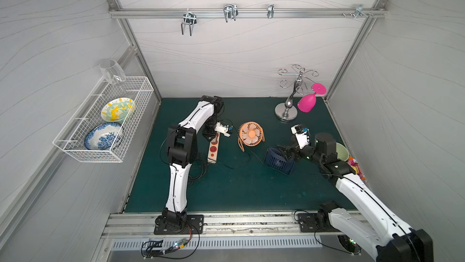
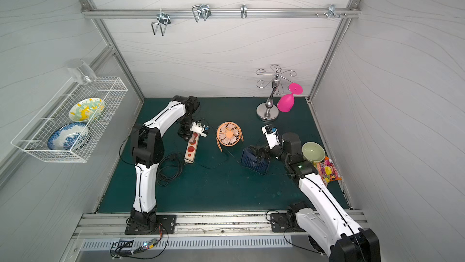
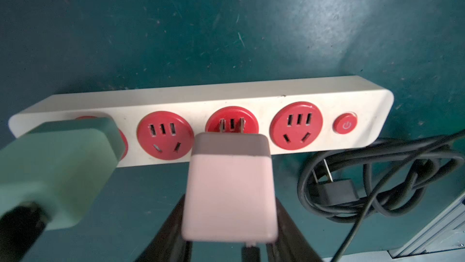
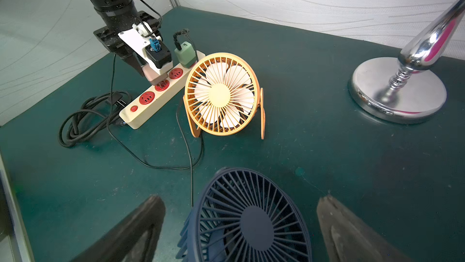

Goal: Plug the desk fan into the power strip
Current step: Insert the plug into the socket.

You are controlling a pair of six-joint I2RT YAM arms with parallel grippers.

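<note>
Our left pincer (image 3: 230,197) is closed on a pale pink square plug with a grey cap (image 3: 230,185). Its two metal prongs touch the slots of one red socket (image 3: 232,113); how deep they sit we cannot tell. This socket belongs to the long cream-coloured power strip (image 3: 251,97), which lies flat on the worktop (image 1: 239,192) near the round orange desk fan (image 4: 221,94). A mint-green plug (image 3: 63,167) stands in the end socket (image 3: 122,145) and hides most of it. Our right pincer (image 4: 241,197) is wide open, one jaw at each side of a dark blue round fan (image 4: 251,223), apparently not touching it.

The worktop is a dark green mat with scratches. Around it stand pale grey walls with wave lines (image 1: 251,54), an aluminium rail with metal hooks (image 1: 230,13) and a white wire basket (image 1: 100,127) on the side wall.

In both top views the left arm's black wrist (image 1: 210,127) covers the far end of the strip. The coiled black cord (image 3: 377,172) is cut off at the picture edge.
</note>
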